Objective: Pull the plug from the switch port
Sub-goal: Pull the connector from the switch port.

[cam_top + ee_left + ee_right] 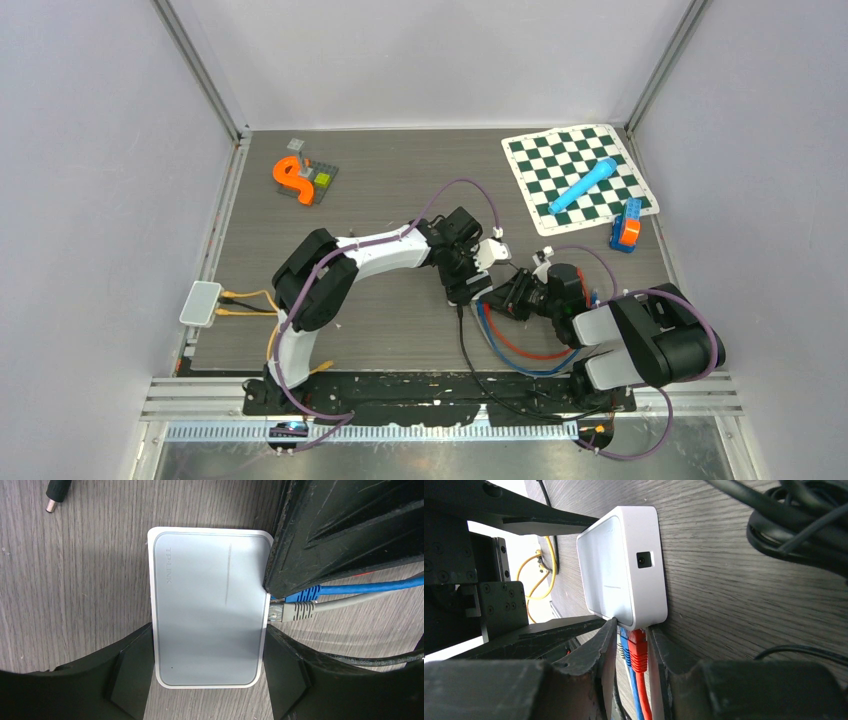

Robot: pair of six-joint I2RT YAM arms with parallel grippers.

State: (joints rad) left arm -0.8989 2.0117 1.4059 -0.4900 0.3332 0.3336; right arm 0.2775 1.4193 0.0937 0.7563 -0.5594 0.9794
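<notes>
A white TP-LINK switch [207, 605] lies flat on the wood table. My left gripper [210, 680] is shut on its two long sides. Blue [302, 594] and grey [295, 611] plugs sit in ports on its right side. The right gripper's finger [340, 530] covers the red plug in the left wrist view. In the right wrist view my right gripper [631, 640] is shut on the red plug [638, 647], which sits in its port on the switch [624, 570]. In the top view both grippers, left [468, 283] and right [500, 297], meet mid-table and hide the switch.
Red and blue cables [520, 347] loop toward the right arm's base. A loose black power plug [55, 495] lies nearby. A second switch [200, 303] with yellow cables sits at the left edge. A chessboard mat [620, 165], blue cylinder [583, 185] and orange toy [293, 178] lie at the back.
</notes>
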